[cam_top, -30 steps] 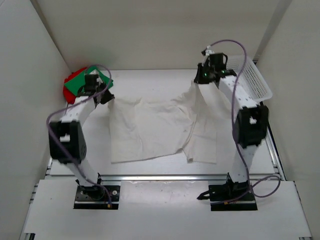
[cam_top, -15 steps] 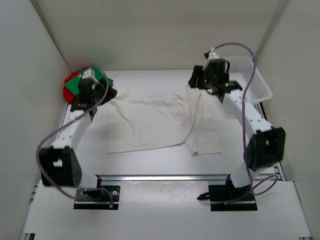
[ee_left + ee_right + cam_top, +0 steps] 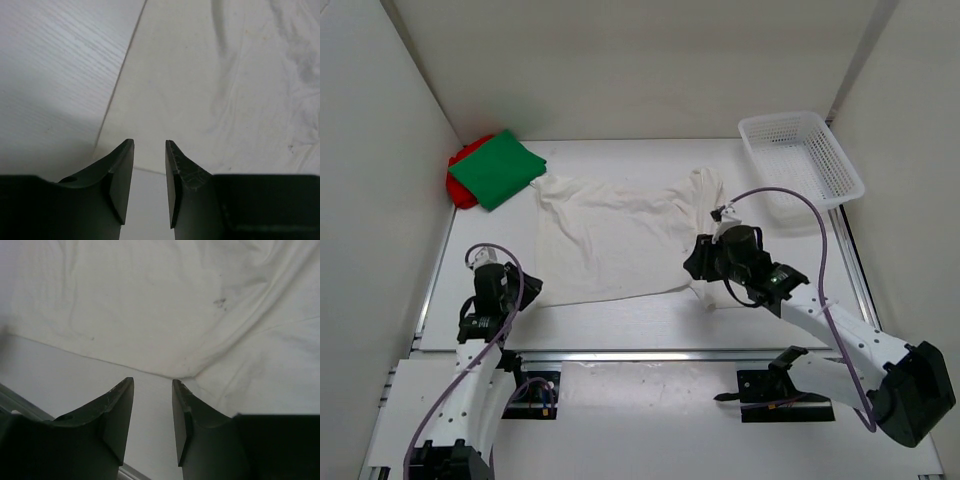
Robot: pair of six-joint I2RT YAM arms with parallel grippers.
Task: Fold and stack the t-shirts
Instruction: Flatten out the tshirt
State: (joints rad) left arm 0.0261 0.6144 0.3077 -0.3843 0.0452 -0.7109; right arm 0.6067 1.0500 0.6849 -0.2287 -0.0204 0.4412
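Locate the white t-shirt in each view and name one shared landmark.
Top external: white t-shirt spread flat mid-table.
Left wrist: upper right, its corner beside the left end effector.
Right wrist: across the top, above the right end effector.
Shared landmark: the shirt's near hem.

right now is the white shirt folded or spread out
Spread out. The white shirt lies opened wide and mostly flat on the table, wrinkled, unlike the neatly folded green shirt.

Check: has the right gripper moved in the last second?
Yes. The right gripper pulled back from beside the basket to the near hem of the white t-shirt.
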